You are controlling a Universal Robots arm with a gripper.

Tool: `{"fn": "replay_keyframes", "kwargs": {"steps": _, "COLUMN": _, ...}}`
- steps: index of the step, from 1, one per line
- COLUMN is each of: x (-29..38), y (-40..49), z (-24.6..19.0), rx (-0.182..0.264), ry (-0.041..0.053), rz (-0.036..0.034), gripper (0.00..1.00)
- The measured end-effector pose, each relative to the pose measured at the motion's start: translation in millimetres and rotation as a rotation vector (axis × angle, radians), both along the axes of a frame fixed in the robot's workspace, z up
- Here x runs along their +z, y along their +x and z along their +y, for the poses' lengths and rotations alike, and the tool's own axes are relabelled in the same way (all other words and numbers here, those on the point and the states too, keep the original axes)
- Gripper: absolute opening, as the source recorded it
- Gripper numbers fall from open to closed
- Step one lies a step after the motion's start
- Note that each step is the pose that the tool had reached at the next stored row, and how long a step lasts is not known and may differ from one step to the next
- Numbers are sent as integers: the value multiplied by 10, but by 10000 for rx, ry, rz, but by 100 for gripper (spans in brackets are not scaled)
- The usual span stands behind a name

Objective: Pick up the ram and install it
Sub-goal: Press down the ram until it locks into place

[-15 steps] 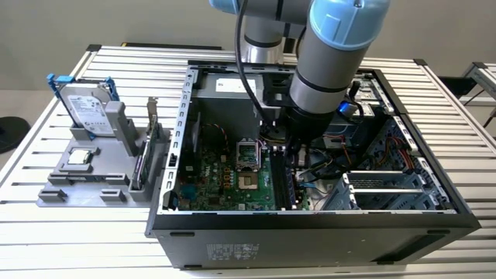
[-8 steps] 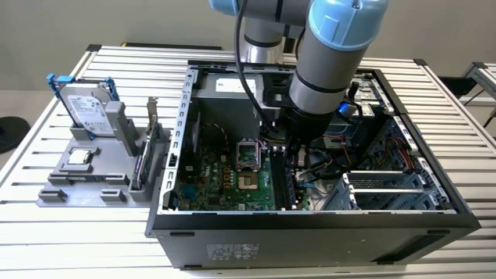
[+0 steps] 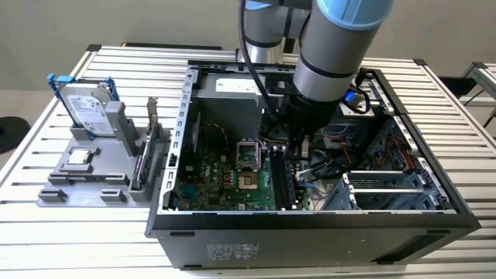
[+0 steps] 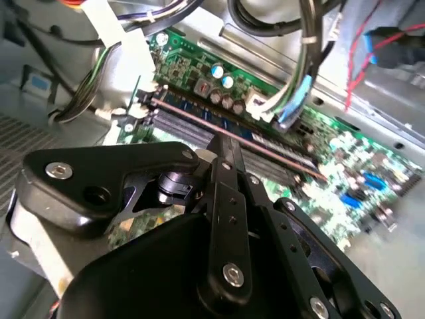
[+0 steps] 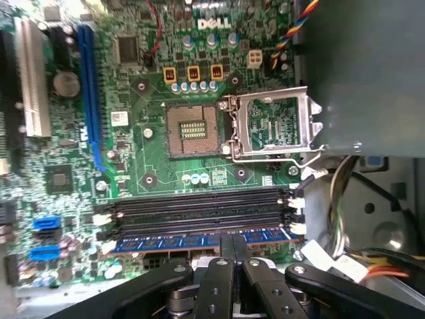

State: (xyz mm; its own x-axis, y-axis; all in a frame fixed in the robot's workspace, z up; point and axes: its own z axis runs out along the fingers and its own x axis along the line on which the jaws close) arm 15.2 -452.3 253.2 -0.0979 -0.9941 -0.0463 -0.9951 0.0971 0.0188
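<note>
The ram sits edge-down in a slot at the edge of the motherboard's bank of memory slots, blue strip with a row of chips visible in the first wrist view; in the second wrist view it reads as a thin brownish top edge running diagonally across the green board. Gripper is right on top of it — fingers drawn close together, resting on the stick's upper edge near its middle. The other memory slots beside it are empty, black, with white latches at their ends. Open CPU socket with its metal retention frame flipped up lies just past the slots. In the exterior view the arm reaches down into the open computer case, wrist low over the board near the slot area — the ram itself is hard to make out there. Outside the case, at the exterior view's left, a grey parts holder on the slatted table carries a hard drive standing tilted and a small square CPU chip lying flat.
</note>
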Motion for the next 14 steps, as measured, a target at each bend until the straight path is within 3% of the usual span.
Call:
{"fn": "replay_keyframes", "kwargs": {"steps": 6, "x": 125, "y": 0, "z": 0, "rx": 0, "ry": 0, "rz": 21, "gripper": 0}}
{"fn": "replay_keyframes", "kwargs": {"steps": 14, "x": 138, "y": 0, "z": 0, "rx": 0, "ry": 2, "rz": 28, "gripper": 0}}
